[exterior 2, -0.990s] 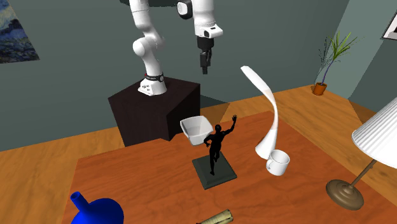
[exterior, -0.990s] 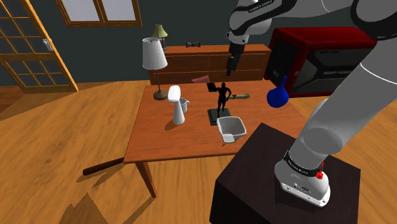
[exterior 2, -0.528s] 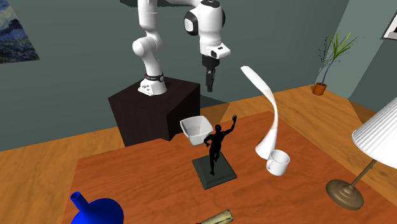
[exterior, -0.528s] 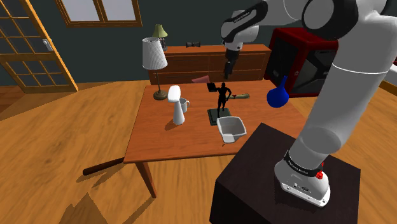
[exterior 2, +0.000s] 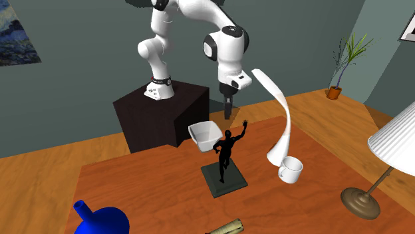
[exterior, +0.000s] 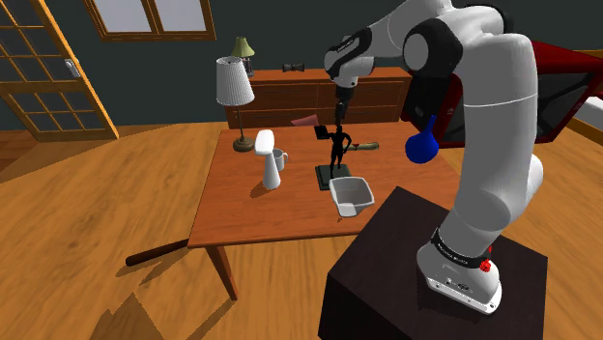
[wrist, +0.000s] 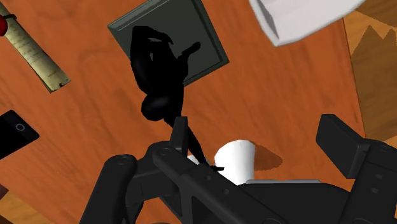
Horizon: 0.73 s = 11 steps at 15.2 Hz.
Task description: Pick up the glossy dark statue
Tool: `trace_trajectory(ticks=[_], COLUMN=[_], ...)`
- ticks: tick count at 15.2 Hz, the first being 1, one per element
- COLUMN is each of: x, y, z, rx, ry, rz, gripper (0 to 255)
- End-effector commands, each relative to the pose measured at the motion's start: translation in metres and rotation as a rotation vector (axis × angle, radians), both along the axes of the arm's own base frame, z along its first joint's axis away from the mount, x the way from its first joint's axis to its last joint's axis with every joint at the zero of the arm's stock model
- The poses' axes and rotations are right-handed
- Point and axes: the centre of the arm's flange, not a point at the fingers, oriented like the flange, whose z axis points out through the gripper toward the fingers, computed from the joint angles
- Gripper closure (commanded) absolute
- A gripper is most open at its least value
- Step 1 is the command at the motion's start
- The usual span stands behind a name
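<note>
The glossy black statue stands upright on its dark square base. It is on the wooden table just beside the white bin, on the bin's side away from the stand. The gripper hangs over the statue, well higher than the bin and apart from both. In the wrist view its fingers stand wide apart and clasp nothing (the figure's raised arm reaches up towards them, though it does not look to touch either one). By my reading the task is at the approach. The hand is roughly lined up above the figure, but the descent, the closing on the body and the lift are all left to do.
</note>
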Motion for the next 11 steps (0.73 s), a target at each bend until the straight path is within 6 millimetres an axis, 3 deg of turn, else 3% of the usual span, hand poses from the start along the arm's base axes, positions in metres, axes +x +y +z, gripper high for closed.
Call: trace_trajectory(ticks=[1, 7, 11], x=[0.014, 0.059, 0.059], y=[-0.014, -0.051, -0.051], z=[-0.018, -0.069, -0.09], rx=[0.005, 0.015, 0.015], ry=[0.007, 0.027, 0.027], rz=[0.019, 0.069, 0.069], gripper=[0, 0, 0])
